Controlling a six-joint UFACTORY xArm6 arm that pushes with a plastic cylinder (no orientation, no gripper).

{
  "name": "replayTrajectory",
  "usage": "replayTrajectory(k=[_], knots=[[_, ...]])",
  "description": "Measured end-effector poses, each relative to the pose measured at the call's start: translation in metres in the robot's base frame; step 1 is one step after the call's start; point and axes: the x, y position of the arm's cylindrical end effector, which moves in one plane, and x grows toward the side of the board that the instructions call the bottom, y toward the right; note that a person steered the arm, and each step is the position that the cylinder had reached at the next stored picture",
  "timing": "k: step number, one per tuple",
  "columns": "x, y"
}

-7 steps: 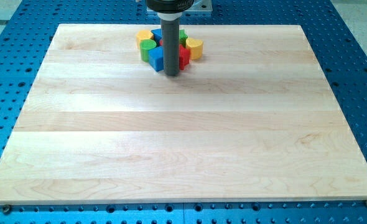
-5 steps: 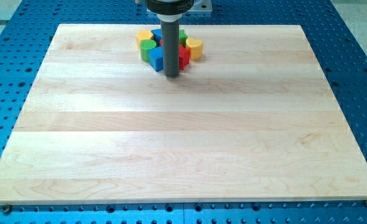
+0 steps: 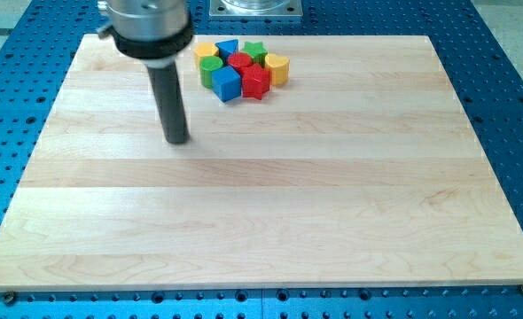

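Observation:
My tip (image 3: 177, 140) rests on bare wood, left of and below a tight cluster of blocks near the view's top. It touches no block. Nearest to it is a blue cube (image 3: 227, 83), with a green cylinder (image 3: 210, 69) just above-left of that cube. A red block (image 3: 255, 81) sits right of the blue cube, and another red block (image 3: 239, 62) lies behind it. A yellow block (image 3: 206, 51) marks the cluster's left top, a blue block (image 3: 227, 47) and a green star (image 3: 255, 50) follow to the right. A yellow block (image 3: 277, 67) ends the cluster on the right.
The blocks lie on a pale wooden board (image 3: 261, 213) set on a blue perforated table (image 3: 510, 106). A metal mounting plate (image 3: 254, 7) shows at the view's top edge.
The rod has moved away from the cluster's lower edge, going left and down the view. The blocks it hid now show and appear unmoved.

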Motion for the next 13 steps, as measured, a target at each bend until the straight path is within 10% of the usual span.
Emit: replayTrajectory(k=[4,7,10,13], knots=[[-0.189,0.010],[-0.097,0.060],[-0.179,0.066],[-0.080,0.089]])
